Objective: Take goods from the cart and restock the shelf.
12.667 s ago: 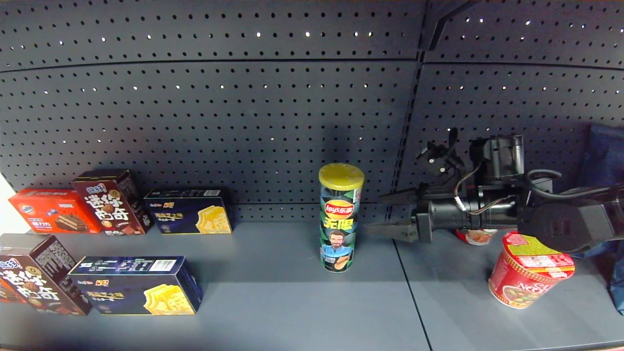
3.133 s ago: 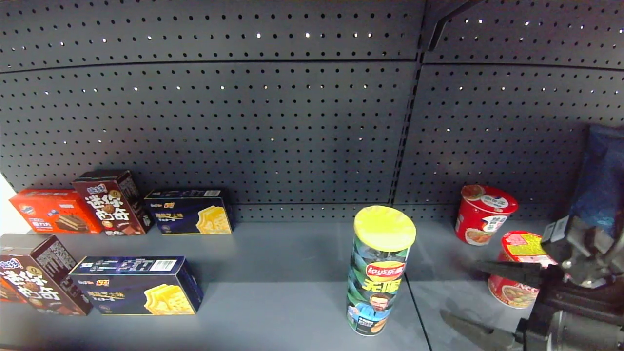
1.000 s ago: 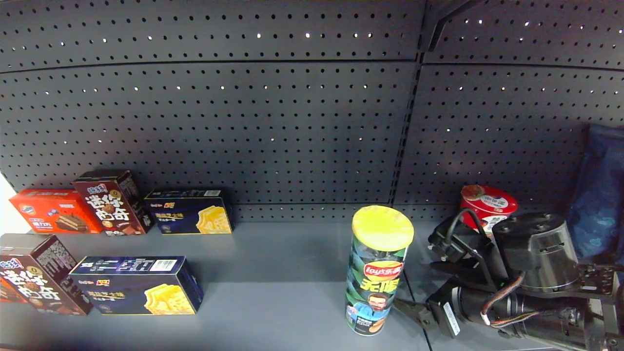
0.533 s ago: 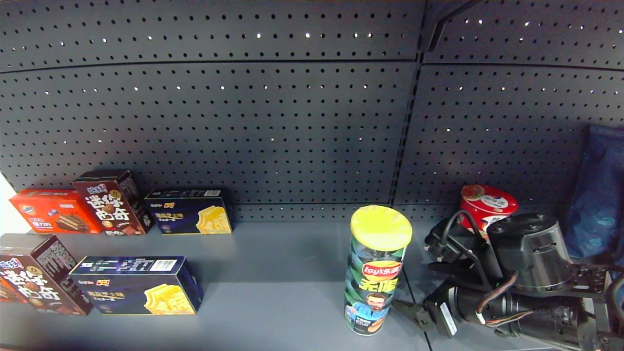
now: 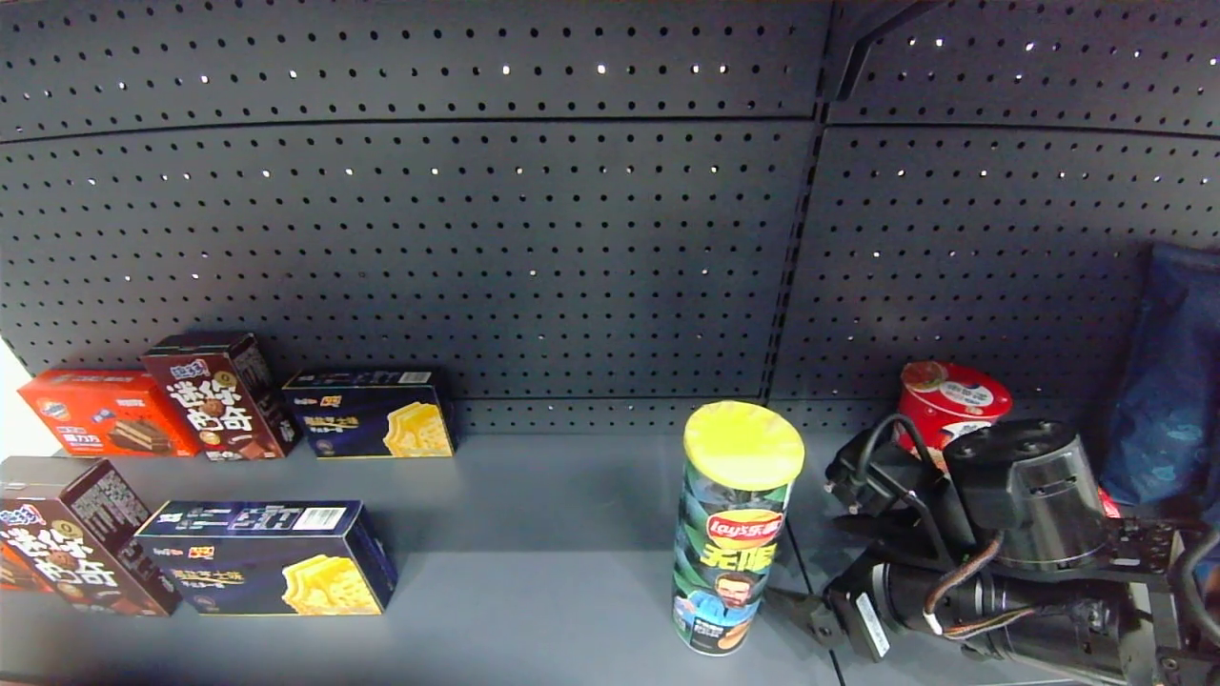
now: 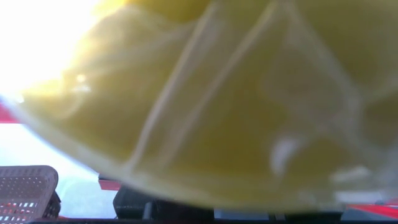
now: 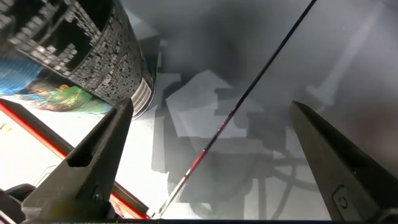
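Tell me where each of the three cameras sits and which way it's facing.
Head: on the robot's head, facing forward and down at the shelf, boxes left, can and cup right; the right gripper shows low right.
Left wrist: on the left arm, close against a yellow translucent thing, a basket beyond.
Right wrist: on the right arm, looking along its open fingers at the shelf floor, can beside one finger.
Shared: head and right wrist both show the can, shelf and right gripper.

Matt grey metal shelf [image 5: 534, 572], glossy printed chip can [image 5: 729, 562], smooth plastic lid [image 5: 743, 445]
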Available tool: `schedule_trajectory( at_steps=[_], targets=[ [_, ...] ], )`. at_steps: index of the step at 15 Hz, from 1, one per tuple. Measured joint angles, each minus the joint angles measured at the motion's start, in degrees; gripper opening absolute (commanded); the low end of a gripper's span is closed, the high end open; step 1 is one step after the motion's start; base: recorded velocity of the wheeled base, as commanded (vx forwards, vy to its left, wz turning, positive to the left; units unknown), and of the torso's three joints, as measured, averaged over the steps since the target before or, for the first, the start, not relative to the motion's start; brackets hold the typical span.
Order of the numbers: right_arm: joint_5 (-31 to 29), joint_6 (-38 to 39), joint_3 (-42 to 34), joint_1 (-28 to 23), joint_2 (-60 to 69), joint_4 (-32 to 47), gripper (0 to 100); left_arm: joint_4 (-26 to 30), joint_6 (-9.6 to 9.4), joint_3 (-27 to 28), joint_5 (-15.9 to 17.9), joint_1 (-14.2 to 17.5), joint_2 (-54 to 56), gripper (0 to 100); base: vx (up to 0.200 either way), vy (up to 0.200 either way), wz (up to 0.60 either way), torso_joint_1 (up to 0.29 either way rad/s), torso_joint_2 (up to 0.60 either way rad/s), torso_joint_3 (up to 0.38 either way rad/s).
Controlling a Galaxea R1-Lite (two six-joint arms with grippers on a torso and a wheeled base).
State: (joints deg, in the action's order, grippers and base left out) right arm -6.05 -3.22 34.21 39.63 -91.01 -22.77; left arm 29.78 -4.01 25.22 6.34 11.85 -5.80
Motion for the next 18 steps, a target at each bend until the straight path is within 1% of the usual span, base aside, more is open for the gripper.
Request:
schedule_trajectory(
  at_steps=[8, 10, 11, 12, 13, 14, 16, 18],
  targets=[
    [-0.2, 0.0, 0.6, 0.0, -1.8, -0.4, 100, -0.1, 0.07, 0.2, 0.0, 0.0, 0.0, 0, 0.000, 0.000, 0.00, 0.000, 0.00, 0.000],
    [-0.3, 0.0, 0.4, 0.0, -1.0, -0.4, 100, -1.4, 0.00, 0.5, 0.0, 0.0, 0.0, 0, 0.000, 0.000, 0.00, 0.000, 0.00, 0.000],
    [-0.2, 0.2, 0.3, -0.1, -0.2, -0.4, 100, -3.2, 0.02, 0.7, 0.3, -0.1, 0.0, 0, 0.000, 0.000, 0.00, 0.000, 0.00, 0.000],
    [-0.1, 0.4, 0.2, -0.2, 1.0, -0.4, 100, -5.6, -0.01, 1.7, 0.9, -0.6, -0.1, 0, 0.000, 0.000, 0.00, 0.000, 0.00, 0.000],
    [0.0, 0.6, -0.2, -0.3, 2.3, -0.3, 100, -5.7, -0.04, 2.3, 1.4, -1.1, -0.3, 0, 0.000, 0.000, 0.00, 0.000, 0.00, 0.000],
    [0.2, 0.7, -0.8, -0.3, 4.1, -0.4, 100, -6.0, -0.09, 4.2, 1.9, -2.0, -0.8, 0, 0.000, 0.000, 0.00, 0.000, 0.00, 0.000],
    [0.7, 0.8, -3.0, -0.4, 7.9, -0.4, 100, -6.2, -0.22, 8.4, 3.9, -5.2, -3.8, 0, 0.000, 0.000, 0.00, 0.000, 0.00, 0.000],
    [1.5, 0.9, -5.1, -0.2, 11.5, -0.3, 100, -7.0, -0.50, 11.4, 6.6, -8.3, -8.0, 0, 0.000, 0.000, 0.00, 0.000, 0.00, 0.000]
  ],
)
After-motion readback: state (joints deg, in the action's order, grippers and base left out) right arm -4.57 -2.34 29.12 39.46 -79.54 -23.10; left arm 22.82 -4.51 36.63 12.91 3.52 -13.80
